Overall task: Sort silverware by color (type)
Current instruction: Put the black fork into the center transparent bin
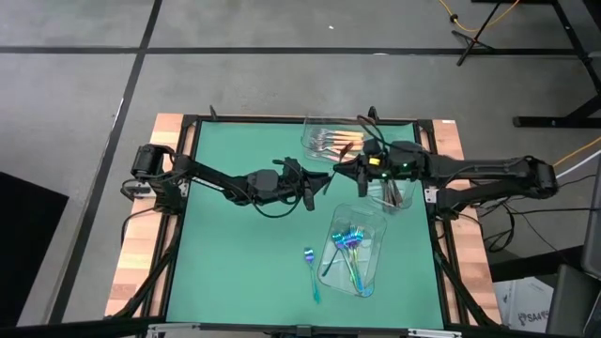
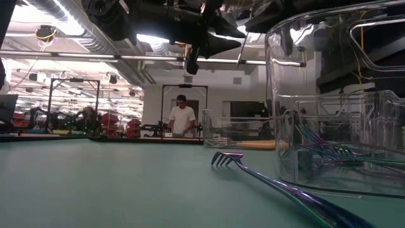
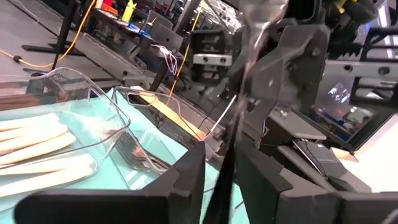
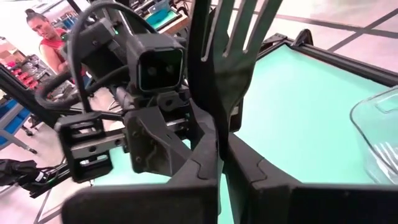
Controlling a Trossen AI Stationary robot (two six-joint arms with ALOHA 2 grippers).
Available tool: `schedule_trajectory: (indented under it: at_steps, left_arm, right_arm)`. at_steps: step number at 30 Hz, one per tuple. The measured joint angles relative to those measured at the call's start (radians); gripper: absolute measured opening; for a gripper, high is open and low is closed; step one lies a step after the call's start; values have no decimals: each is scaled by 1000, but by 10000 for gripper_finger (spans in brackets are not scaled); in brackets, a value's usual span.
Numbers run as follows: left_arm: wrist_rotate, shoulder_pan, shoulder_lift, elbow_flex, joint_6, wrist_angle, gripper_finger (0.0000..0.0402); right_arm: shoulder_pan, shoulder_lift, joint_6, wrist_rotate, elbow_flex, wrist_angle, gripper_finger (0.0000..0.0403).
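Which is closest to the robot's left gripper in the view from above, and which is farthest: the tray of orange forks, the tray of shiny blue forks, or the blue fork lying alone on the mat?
From the left gripper:
1. Tray of orange forks, nearest, at the mat's far edge.
2. Tray of shiny blue forks, on the mat's right side.
3. Lone blue fork, farthest, on the mat beside that tray.

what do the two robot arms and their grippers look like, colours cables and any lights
Both arms are dark, near-black, slender and jointed, with black cables looped along them. The left gripper and the right gripper each end in two flat, angular black fingers. A boxy black camera sits on the left wrist, and a small green light glows on the right wrist.
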Motion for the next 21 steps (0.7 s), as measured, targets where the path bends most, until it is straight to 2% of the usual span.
schedule_trajectory:
  at_steps: [11, 21]
  left_arm:
    - [0, 0, 0, 0, -2, -23, 87]
    - [0, -1, 0, 0, -1, -26, 87]
  right_arm:
    - [-79, -176, 36, -7, 0, -274, 1]
    - [-250, -281, 116, -159, 1, -520, 1]
